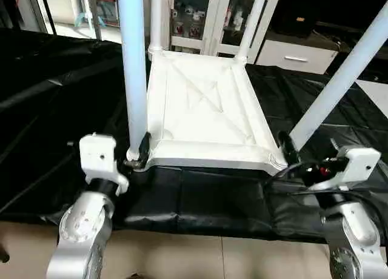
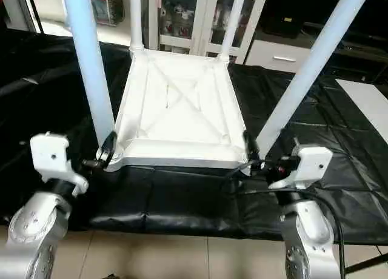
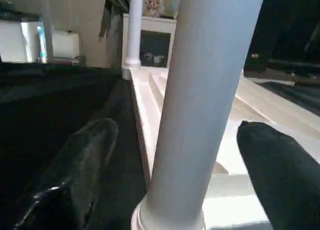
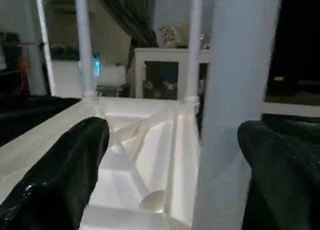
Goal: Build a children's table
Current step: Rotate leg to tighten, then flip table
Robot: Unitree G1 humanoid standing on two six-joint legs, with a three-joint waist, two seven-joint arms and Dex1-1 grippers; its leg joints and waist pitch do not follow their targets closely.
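Observation:
The white table top (image 1: 206, 103) lies upside down on the black mat, its X-ribbed underside facing up. All four white legs stand in the corner sockets: the near-left leg (image 1: 134, 67), the near-right leg (image 1: 339, 79) leaning outward, and two far legs (image 1: 156, 18) (image 1: 254, 18). My left gripper (image 1: 140, 154) sits at the base of the near-left leg, open; in the left wrist view its fingers (image 3: 75, 175) flank the leg (image 3: 200, 115) with gaps. My right gripper (image 1: 285, 148) is at the near-right corner, open, with that leg (image 4: 235, 90) between its fingers (image 4: 65, 175).
A black mat (image 1: 60, 109) covers the raised work table under the table top; its front edge hangs above pale floor tiles (image 1: 200, 255). A white glass-door cabinet (image 1: 206, 12) and a white drawer unit (image 1: 297, 54) stand behind. Black cables (image 1: 291, 176) loop by my right wrist.

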